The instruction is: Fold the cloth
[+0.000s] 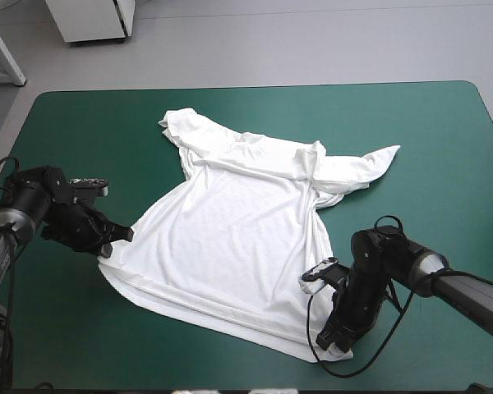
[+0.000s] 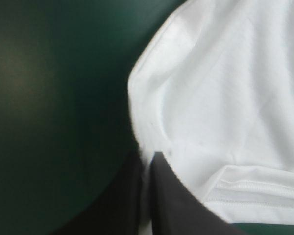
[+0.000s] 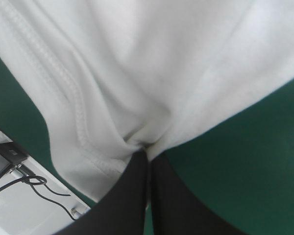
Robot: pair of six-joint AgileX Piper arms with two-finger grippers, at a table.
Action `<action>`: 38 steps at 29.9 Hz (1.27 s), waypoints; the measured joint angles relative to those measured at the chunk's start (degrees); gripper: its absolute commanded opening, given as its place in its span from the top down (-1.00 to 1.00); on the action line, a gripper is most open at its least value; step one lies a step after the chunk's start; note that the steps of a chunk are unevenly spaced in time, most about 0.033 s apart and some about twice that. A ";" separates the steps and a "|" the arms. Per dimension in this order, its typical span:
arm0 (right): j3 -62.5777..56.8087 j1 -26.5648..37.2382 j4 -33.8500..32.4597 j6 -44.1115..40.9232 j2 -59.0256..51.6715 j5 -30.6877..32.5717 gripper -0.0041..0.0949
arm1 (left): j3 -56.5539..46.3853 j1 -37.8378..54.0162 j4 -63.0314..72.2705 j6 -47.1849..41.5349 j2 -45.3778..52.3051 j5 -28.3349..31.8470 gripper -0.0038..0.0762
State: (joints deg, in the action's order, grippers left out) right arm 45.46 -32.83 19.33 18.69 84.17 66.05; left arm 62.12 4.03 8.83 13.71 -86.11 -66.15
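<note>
White T-shirt [image 1: 238, 230] spread nearly flat in the middle of the teal-green table [image 1: 82, 115], front or back uppermost impossible to call. Left gripper [image 1: 122, 236] down at the left corner of the hem [image 1: 222, 316], jaws pressed together on a sliver of white cloth, plain in the left wrist view. Right gripper [image 1: 330, 341] low at the other hem corner, close to the table's near edge, jaws likewise clamped on a puckered pinch of fabric just beside the stitched seam. Two corners, one per arm: by the look of it, a setup for carrying the hem up and over toward the collar [image 1: 251, 144], with the bottom edge held slack and skewed. Collar pointing to the table's far edge, hem to the near one. Long axis running far to near but skewed, the right hem corner lying nearer than the left. One sleeve bunched at the far left, the other reaching toward the table's right edge, loose folds heaped below the collar. Probably best lifted at both corners together, given that skew.
</note>
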 measured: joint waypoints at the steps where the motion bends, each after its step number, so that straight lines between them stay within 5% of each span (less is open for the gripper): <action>1: 0.31 0.00 0.02 0.05 -0.18 0.19 0.94 | 0.00 0.00 0.15 -0.07 0.67 -0.13 0.93; 17: 26.66 -0.18 -22.90 -10.30 -9.33 4.28 0.94 | 5.82 -5.51 4.51 -0.18 19.91 -4.96 0.93; 27: 51.68 -0.18 -33.76 -13.34 -15.78 6.03 0.94 | 31.27 -5.52 11.61 2.71 24.38 -5.69 0.93; 38: 85.51 -0.18 -39.85 -13.59 -16.15 6.03 0.94 | 62.21 -5.52 14.97 7.09 23.12 2.12 0.93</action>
State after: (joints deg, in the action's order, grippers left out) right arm 130.96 -33.01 -20.51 5.10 68.02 72.08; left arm 124.34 -1.49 23.80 20.80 -62.99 -64.03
